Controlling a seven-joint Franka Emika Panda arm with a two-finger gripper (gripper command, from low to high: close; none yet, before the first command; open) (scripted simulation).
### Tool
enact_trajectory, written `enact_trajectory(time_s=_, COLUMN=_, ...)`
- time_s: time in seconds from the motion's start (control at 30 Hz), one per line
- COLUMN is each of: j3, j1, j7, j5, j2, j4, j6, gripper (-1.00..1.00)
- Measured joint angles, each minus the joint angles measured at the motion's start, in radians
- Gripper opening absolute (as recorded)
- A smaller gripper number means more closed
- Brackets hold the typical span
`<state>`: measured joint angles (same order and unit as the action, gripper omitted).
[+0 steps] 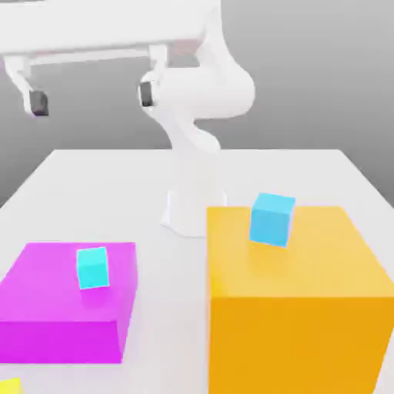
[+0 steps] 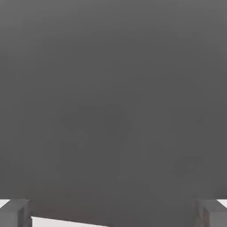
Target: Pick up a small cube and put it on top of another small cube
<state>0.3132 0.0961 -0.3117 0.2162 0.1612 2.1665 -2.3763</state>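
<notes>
The small yellow cube [image 1: 7, 385] lies on the table at the bottom corner of the exterior view's left, cut off by the picture's edge. The sky-blue cube [image 1: 272, 219] rests on top of the big orange block [image 1: 296, 308]. High above the table's far side, toward the exterior view's left, my gripper [image 1: 91, 97] hangs open with nothing between its fingers. It is far from both cubes. In the hand view the gripper [image 2: 113, 215] has its two fingertips [image 2: 15, 213] spread wide against a grey backdrop.
A big magenta block [image 1: 54, 308] sits at the exterior view's left with a small turquoise cube [image 1: 92, 267] on top. The arm's white base [image 1: 192, 204] stands behind the orange block. The white table [image 1: 92, 192] stretches back toward the base.
</notes>
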Motion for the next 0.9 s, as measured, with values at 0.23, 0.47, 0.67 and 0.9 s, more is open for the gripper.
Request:
enact_trajectory(time_s=0.23, j3=0.031, j1=-0.063, j7=0.202, j5=0.099, j2=-0.255, j4=-0.053, j6=-0.028, gripper=0.0)
enact_trajectory(time_s=0.47, j3=0.035, j1=-0.13, j7=0.349, j5=0.128, j2=-0.475, j4=-0.099, j6=-0.068, gripper=0.0)
enact_trajectory(time_s=0.67, j3=0.041, j1=-0.2, j7=0.456, j5=0.099, j2=-0.676, j4=-0.14, j6=-0.126, gripper=0.0)
enact_trajectory(time_s=0.9, j3=-0.01, j1=-0.249, j7=0.5, j5=0.141, j2=-0.814, j4=-0.175, j6=-0.218, gripper=-1.0)
